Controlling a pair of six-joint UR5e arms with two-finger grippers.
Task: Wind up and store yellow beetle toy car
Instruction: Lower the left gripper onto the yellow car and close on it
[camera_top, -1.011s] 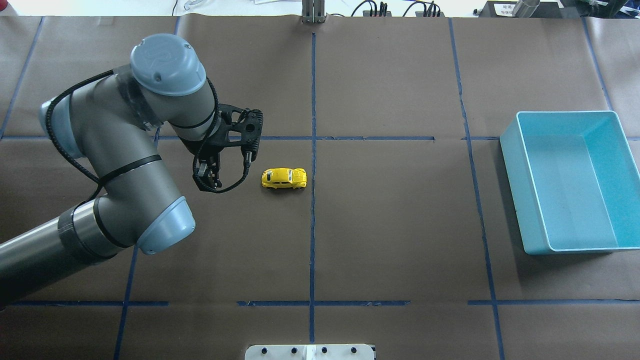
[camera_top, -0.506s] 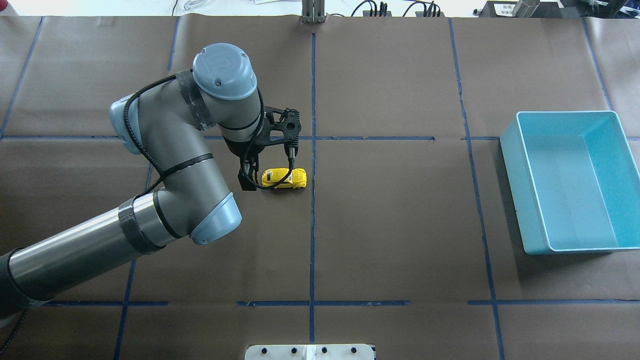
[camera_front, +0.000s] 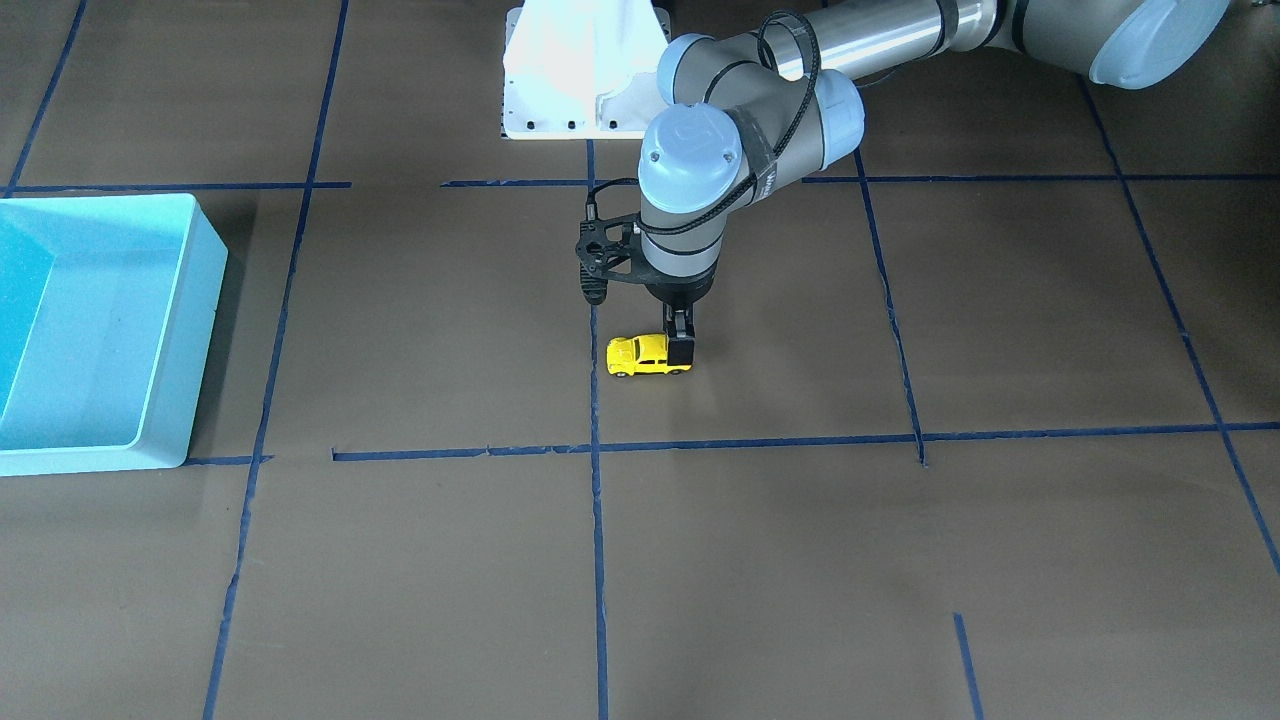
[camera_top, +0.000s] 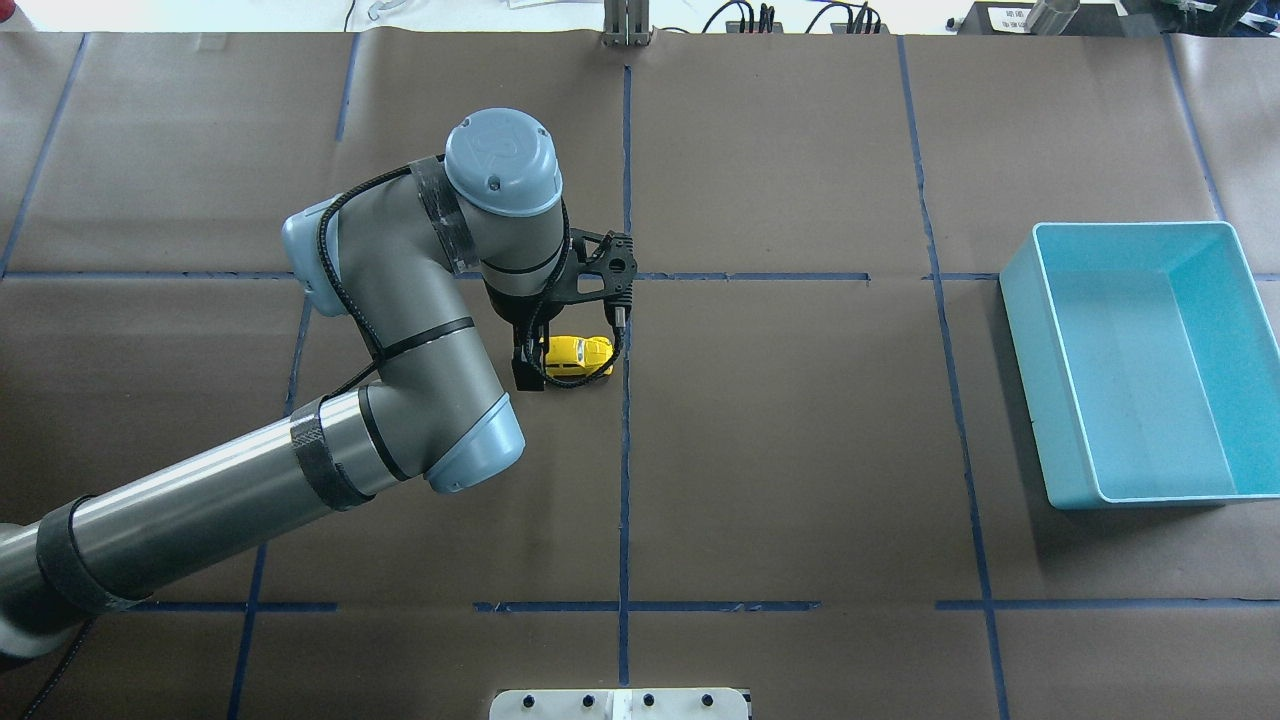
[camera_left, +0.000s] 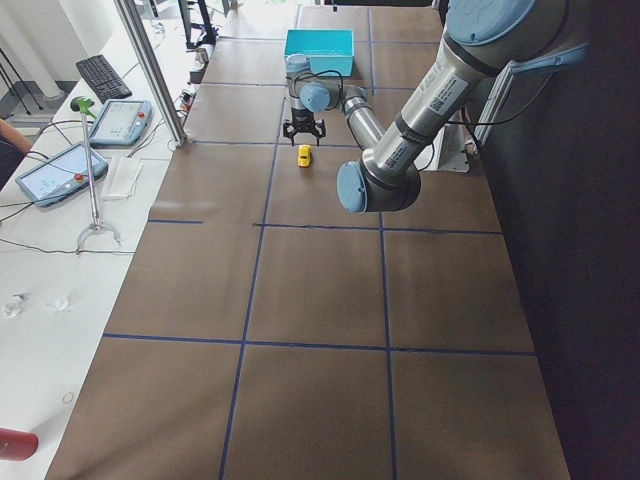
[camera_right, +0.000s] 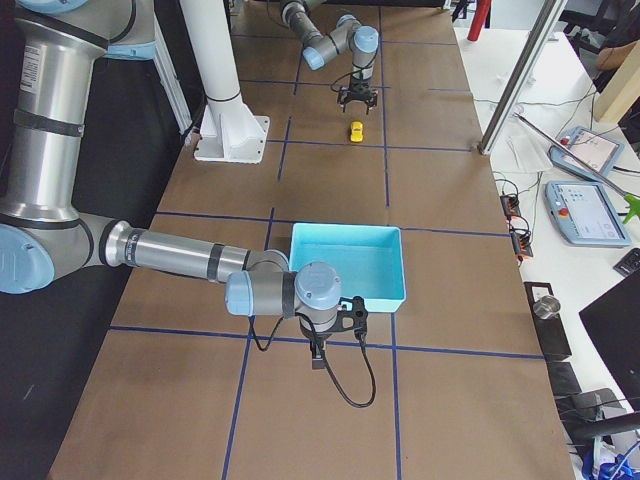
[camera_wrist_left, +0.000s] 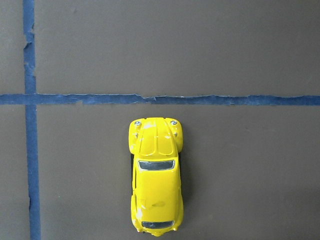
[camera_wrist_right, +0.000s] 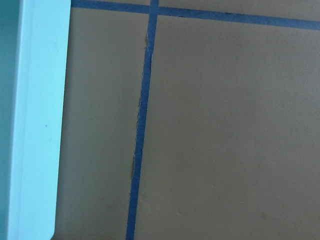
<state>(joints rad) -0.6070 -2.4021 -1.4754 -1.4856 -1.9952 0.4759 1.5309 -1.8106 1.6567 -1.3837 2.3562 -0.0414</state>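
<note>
The yellow toy car (camera_top: 578, 356) sits on its wheels on the tabletop (camera_top: 800, 450) just left of the centre tape line. Its long axis runs across the robot's front, nose toward the blue bin (camera_top: 1025, 350) far off on the right. The left end effector (camera_top: 528, 368) is at the car's tail, fingers pointing down, and is spread open above it, holding nothing. The right end effector (camera_right: 318, 352) hangs beside the bin, well away; its opening cannot be told.
</note>
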